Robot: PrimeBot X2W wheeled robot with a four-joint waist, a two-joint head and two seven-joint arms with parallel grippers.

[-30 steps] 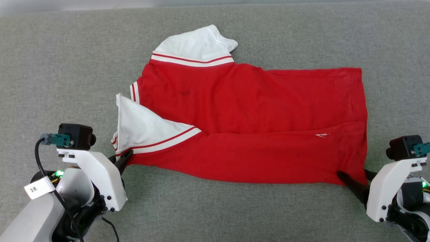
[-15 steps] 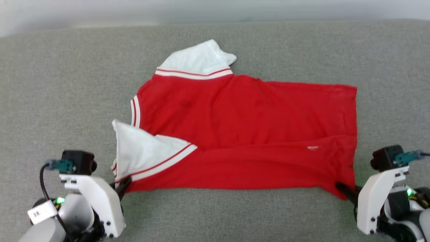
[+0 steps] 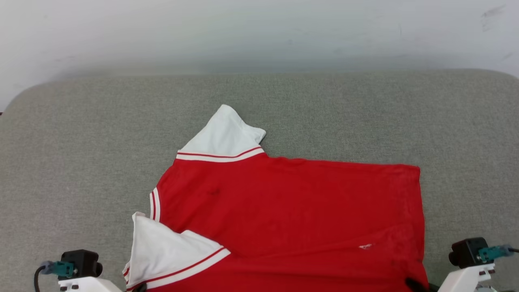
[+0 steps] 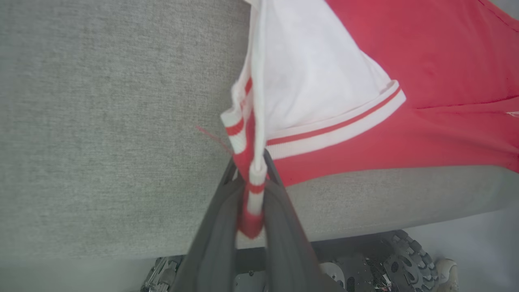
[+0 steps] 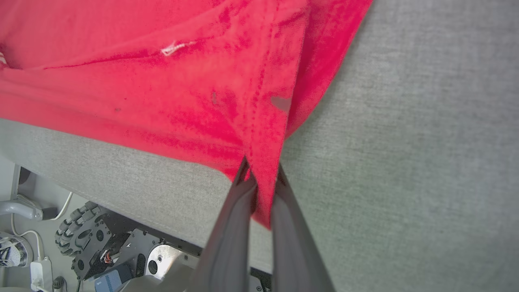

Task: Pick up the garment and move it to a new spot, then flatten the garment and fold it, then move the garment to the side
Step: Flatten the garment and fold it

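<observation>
Red cloth is pinched tight in both: my left tool (image 4: pixel 251 162) bites the striped sleeve corner, my right tool (image 5: pixel 261 170) the hem corner. The garment (image 3: pixel 284 211) lies ahead on the grey surface (image 3: pixel 81 142), stretched sideways between them.

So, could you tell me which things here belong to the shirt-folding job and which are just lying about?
Job: shirt; left claw, shut on its striped trim; right claw, shut on its hem corner.
Just around: grey cushion; white wall; wheel below the edge.
</observation>
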